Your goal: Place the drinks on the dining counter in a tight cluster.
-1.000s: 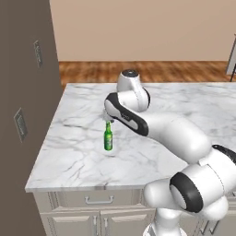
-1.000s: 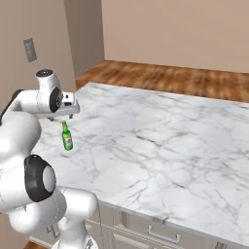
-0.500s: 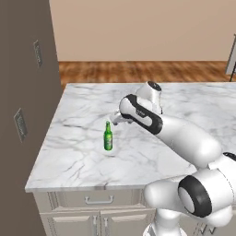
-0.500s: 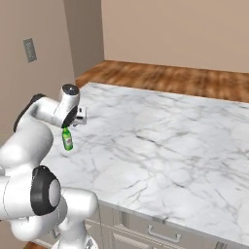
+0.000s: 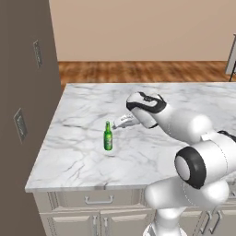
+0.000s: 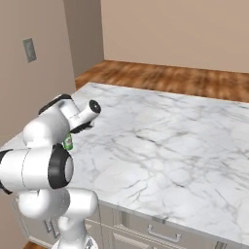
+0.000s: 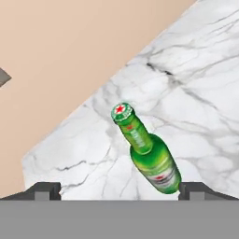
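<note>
Currently lining up wide-apart gripper beside upright green bottle standing alone on marble counter near its left edge; advisably closing low on body, not neck.

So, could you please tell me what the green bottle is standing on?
The green bottle stands upright on the white marble counter, with bare veined marble all around it. The spot directly beneath its base is covered by the bottle itself.
</note>
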